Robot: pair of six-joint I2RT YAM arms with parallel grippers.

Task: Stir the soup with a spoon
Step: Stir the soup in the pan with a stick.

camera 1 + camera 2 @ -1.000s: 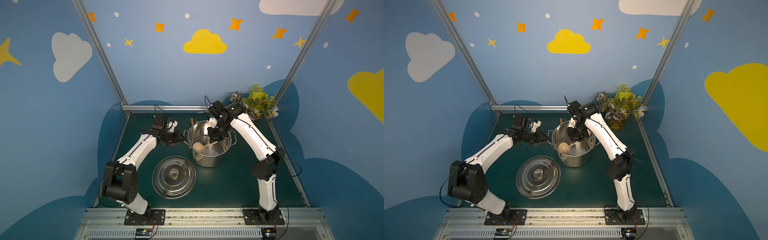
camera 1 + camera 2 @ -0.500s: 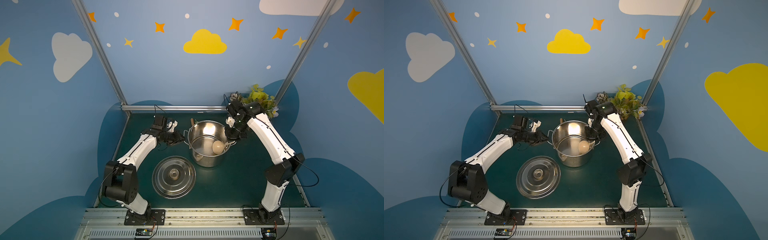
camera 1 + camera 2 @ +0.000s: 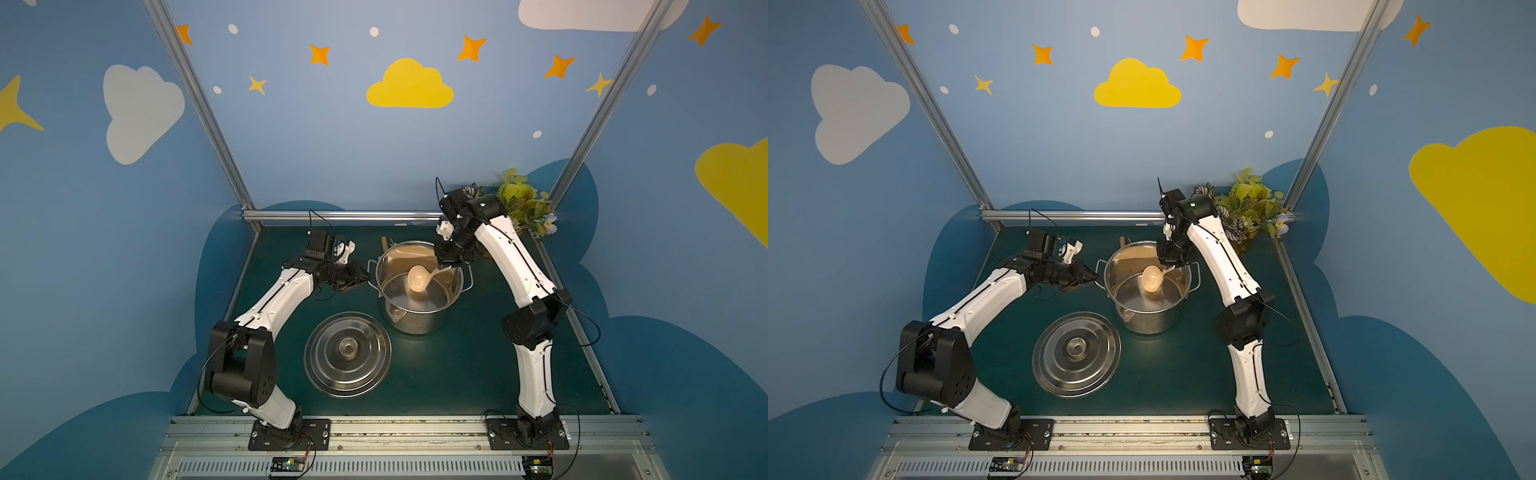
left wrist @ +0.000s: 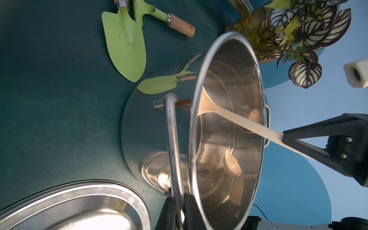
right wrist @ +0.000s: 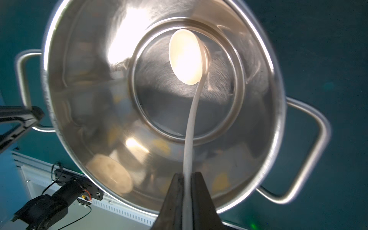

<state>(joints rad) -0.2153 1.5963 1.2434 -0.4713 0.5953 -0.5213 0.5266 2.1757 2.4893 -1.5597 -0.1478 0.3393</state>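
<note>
A steel pot (image 3: 419, 322) stands mid-table, seen in both top views (image 3: 1152, 322). My left gripper (image 4: 178, 196) is shut on the pot's left loop handle (image 4: 172, 139). The cream-beige spoon (image 3: 417, 279) hangs in the pot, bowl down near the middle of the bottom (image 5: 185, 57). My right gripper (image 5: 187, 176) is shut on the spoon's slim handle, above the pot's far right rim (image 3: 446, 262). No soup shows; the pot's bottom looks like bare steel.
The pot's lid (image 3: 347, 354) lies flat on the green mat in front of the pot, towards the left. A green trowel and a green hand fork with wooden handles lie behind the pot. A leafy plant (image 3: 525, 203) fills the back right corner.
The right arm swept the spoon's bowl from the pot's left side to its right side, then back to the middle. The left arm and the pot stayed put.
</note>
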